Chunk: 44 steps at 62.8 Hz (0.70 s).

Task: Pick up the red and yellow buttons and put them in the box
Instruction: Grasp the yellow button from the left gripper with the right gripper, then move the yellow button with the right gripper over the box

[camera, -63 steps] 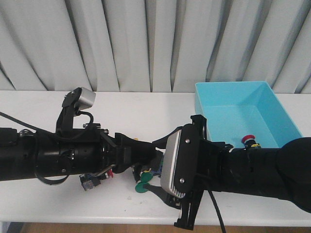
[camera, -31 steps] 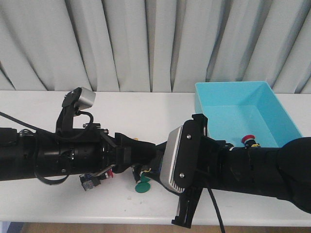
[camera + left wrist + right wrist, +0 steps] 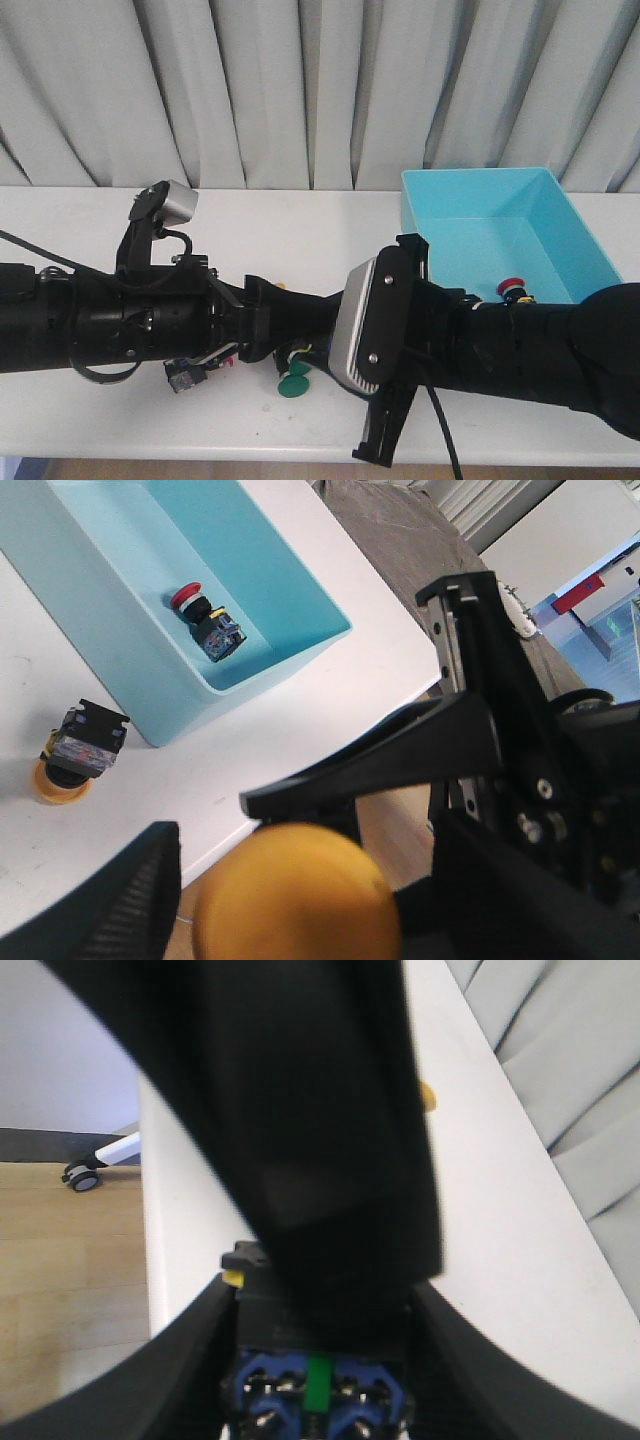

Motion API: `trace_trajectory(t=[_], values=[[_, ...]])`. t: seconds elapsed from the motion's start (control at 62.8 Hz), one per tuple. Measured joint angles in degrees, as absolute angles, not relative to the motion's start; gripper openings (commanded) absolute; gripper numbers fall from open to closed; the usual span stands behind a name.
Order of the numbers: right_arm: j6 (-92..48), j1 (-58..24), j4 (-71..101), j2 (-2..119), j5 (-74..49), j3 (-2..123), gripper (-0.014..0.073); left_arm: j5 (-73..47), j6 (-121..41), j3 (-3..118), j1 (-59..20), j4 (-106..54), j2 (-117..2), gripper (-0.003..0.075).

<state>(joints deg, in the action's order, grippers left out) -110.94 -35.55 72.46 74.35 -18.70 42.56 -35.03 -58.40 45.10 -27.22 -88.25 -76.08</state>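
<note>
Red button (image 3: pixel 186 598) already lies inside the box (image 3: pixel 470 190), near a corner. A yellow button (image 3: pixel 72 763) lies on the worktop (image 3: pixel 260 225), just beside the box's outer wall.

The two arms meet mid-worktop, tips crossing. The left end effector (image 3: pixel 300 920) has a blurred yellow cap (image 3: pixel 295 892) sitting between its fingers, maybe a second yellow button. Only one finger (image 3: pixel 110 905) shows clearly, but the gripper is opening, so it is not clamped. The right end effector (image 3: pixel 315 1360) flanks a black switch body (image 3: pixel 316 1388) with blue terminals; a firm grip cannot be told.

A green button (image 3: pixel 293 386) lies on the worktop below the crossing.

Key relation: the box sits to the robot's right of both tips, with the right arm nearer, so any carry goes rightward and away from the robot.
</note>
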Motion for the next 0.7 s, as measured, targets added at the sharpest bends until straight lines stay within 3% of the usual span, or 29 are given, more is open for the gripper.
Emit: trace_trajectory(t=[0.351,0.701], values=[[-103.5,-32.6,71.8,74.3,-6.0,42.5,0.0245,-31.4,-58.4,45.1,-27.2,-84.8,-76.1,0.0538],[-92.5,-12.3,77.5,76.6,-4.9,42.5,0.0255,-30.9,-58.5,45.1,-27.2,-78.4,-76.1,0.0538]])
